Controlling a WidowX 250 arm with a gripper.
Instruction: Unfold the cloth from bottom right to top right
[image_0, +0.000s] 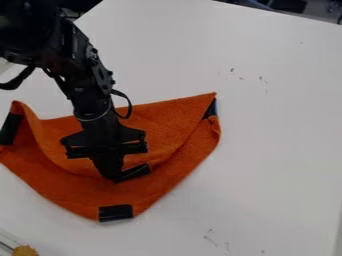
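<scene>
Orange cloth, partly folded, widest left to right, on a white table beneath the gripper. A black patch lies just right of the gripper's tip; the cloth's top-right corner is up and right. Open or closed, I can't tell.

A marked white table and, at lower left, apparently a yellowish lump

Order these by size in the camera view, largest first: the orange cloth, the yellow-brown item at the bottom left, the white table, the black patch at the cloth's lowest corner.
1. White table
2. Orange cloth
3. Black patch
4. Yellow-brown item, as far as it shows; the picture's edge cuts it off
</scene>
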